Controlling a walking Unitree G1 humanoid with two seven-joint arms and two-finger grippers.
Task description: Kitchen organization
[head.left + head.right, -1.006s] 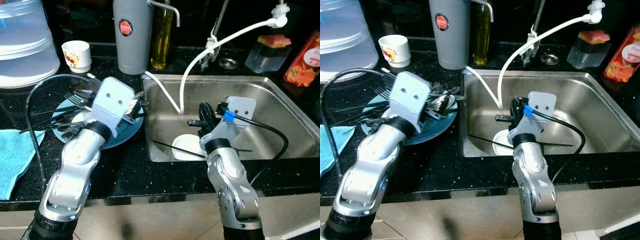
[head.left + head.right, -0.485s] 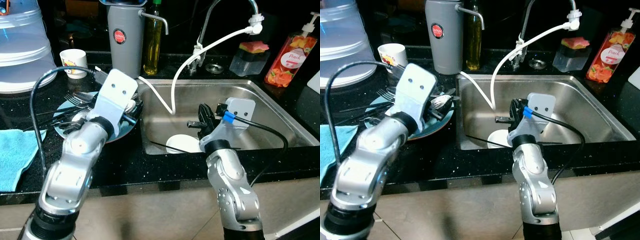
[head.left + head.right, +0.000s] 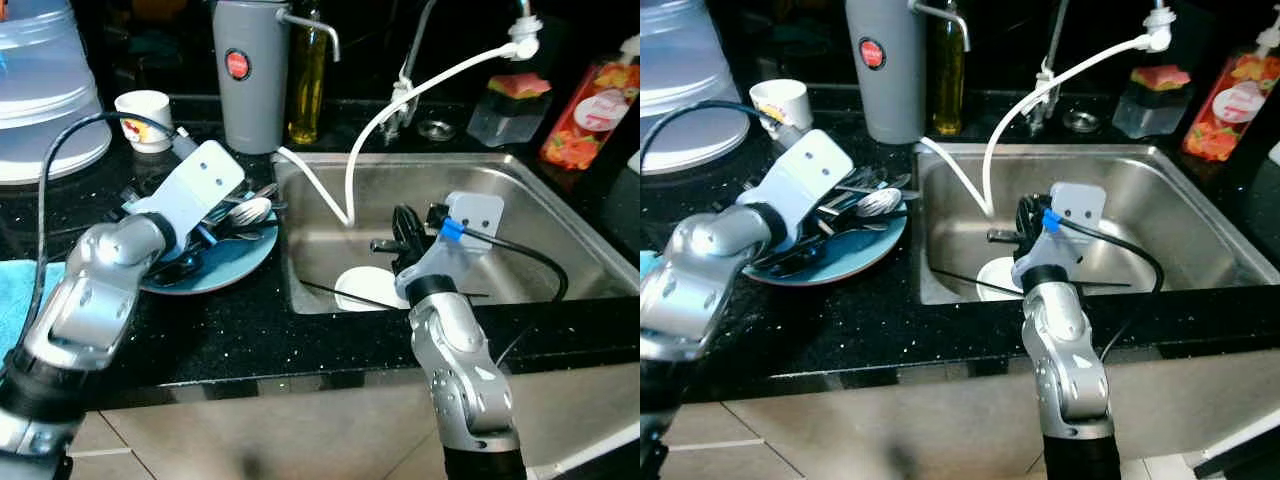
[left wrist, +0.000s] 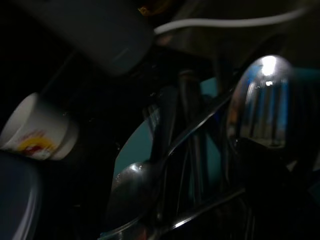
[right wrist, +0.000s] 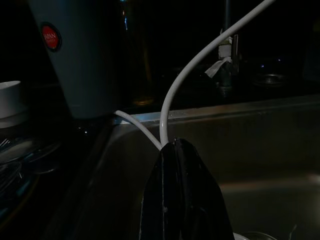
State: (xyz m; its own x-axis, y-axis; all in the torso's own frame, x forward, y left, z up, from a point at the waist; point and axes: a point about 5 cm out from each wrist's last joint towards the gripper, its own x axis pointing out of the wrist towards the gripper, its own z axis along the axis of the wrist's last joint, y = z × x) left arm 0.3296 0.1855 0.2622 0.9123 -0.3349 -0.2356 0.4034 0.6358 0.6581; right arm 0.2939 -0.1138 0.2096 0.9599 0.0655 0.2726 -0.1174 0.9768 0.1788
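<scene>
Since half a second ago: left arm swung lower and flatter over the blue plate (image 3: pixel 232 268), wrist housing now lying across the cutlery pile (image 3: pixel 228 215); camera also shifted, so part of that is view motion. Right arm unchanged in pose, still over the sink (image 3: pixel 560 215).

Left tool (image 3: pixel 222 222) sat down among the cutlery on the plate, at the bench's left side just beside the sink's left rim. Fingers hidden under the wrist housing and lost in the dark wrist view: cannot tell whether wide or narrow, or gripping anything. Left wrist view showed two spoons (image 4: pixel 135 187) and dark handles crossing the plate at close range.

Right tool (image 3: pixel 405 232) hung inside the sink above the white dish (image 3: pixel 365 290), fingers (image 5: pixel 182 200) pressed together, nothing between them. Thin black stick (image 3: pixel 340 293) lay across the dish on the sink floor. White hose (image 3: pixel 400 105) ran from the tap down into the sink.

Grey jug (image 3: pixel 248 70) and oil bottle (image 3: pixel 306 80) stood at the bench's back edge, white cup (image 3: pixel 143 115) near the back left, blue cloth (image 3: pixel 15 310) at the left front edge.
</scene>
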